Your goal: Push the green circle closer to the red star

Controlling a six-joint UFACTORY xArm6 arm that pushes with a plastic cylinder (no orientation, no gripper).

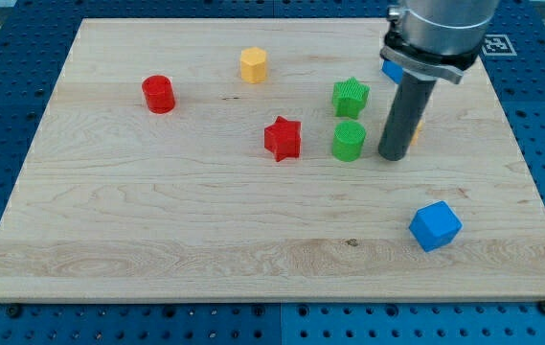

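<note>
we hold our rod upright, my tip [394,156] just at three o'clock of the green circle [349,141], the red star [283,139] at its nine, no pincer fitted

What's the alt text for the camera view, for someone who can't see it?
My tip sits just to the view's right of the green circle, with the red star to the circle's left on a wooden board. A green star, yellow hexagon, red cylinder and blue cube lie scattered around.
</note>
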